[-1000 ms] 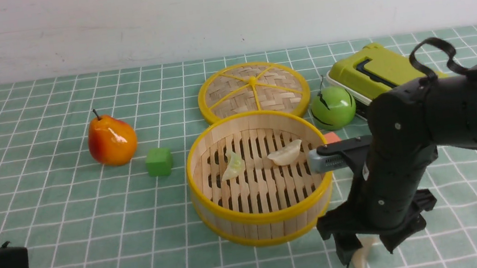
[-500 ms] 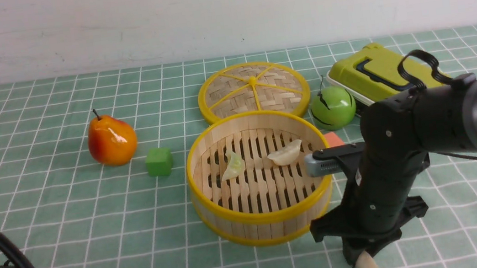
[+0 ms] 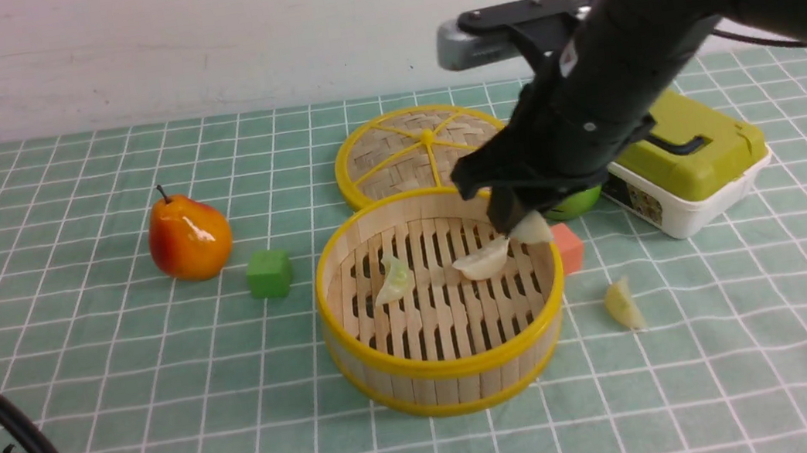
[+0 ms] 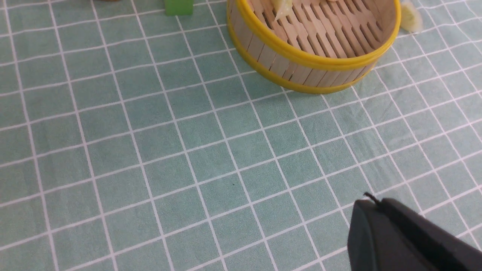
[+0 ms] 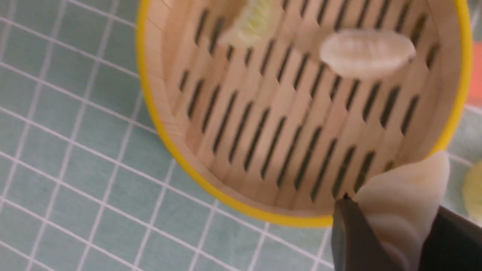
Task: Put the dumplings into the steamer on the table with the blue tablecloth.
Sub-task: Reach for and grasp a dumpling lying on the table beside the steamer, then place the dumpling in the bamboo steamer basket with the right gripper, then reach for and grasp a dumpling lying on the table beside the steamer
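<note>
1. The right jaws are clamped on a cream dumpling, hanging it over the near-right rim of the steamer so that a release should drop it inside.
2. On the slats lie a greenish dumpling and a white dumpling. A yellowish dumpling waits on the blue tablecloth, right of the steamer.
3. The left jaws are together, clear of the work.

The steamer is showing pale, matt bamboo slats and glossy yellow rims. The blue tablecloth is looking like soft matt fabric, the pear glossy, the dumpling smooth and waxy.
</note>
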You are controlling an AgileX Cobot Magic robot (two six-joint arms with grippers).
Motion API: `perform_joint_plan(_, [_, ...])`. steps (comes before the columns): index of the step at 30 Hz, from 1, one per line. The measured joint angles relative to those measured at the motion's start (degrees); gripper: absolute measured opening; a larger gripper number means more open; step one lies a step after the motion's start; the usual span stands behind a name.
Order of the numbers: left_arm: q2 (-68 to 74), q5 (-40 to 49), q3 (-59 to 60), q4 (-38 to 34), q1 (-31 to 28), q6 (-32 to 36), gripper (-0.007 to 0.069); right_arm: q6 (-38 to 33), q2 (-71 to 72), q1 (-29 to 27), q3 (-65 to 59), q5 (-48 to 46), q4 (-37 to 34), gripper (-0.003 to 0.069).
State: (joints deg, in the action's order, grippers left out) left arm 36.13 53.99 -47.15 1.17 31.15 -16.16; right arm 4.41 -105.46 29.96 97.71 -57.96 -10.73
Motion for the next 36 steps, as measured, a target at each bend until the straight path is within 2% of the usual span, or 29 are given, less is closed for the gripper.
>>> perform_joint_plan(5, [0.0,-0.1,0.0,0.2,0.0,0.0,-0.0014,-1.8,-12.2,3.3,7.6,0.7,-0.5,0.0188])
perform_joint_plan(14, [0.0,1.5,0.0,0.4,0.0,-0.1,-0.0014,-0.7,-23.4,3.4,12.6,1.0,0.7,0.0194])
perform_joint_plan(17, [0.0,1.6,0.0,0.4,0.0,-0.1,-0.0014,-0.7,-23.5,3.4,12.9,0.9,0.7,0.0258])
perform_joint_plan(18, [0.0,1.6,0.0,0.5,0.0,-0.1,-0.0014,-0.7,-23.6,3.4,13.4,0.0,0.7,0.0316])
perform_joint_plan(21, [0.0,1.7,0.0,0.5,0.0,-0.1,-0.0014,-0.9,-23.3,3.4,15.7,-4.3,1.0,0.043])
perform_joint_plan(25, [0.0,1.8,0.0,0.5,0.0,-0.1,-0.0014,-5.0,-18.9,3.4,18.4,-11.3,3.8,0.0549])
perform_joint_plan(31, [0.0,1.9,0.0,0.6,0.0,-0.1,-0.0014,-7.3,-7.5,1.9,9.6,-11.9,8.1,0.0582])
perform_joint_plan(36, [0.0,1.8,0.0,0.6,0.0,-0.1,-0.0013,-7.0,0.1,-4.5,-5.5,-10.5,8.3,0.0584])
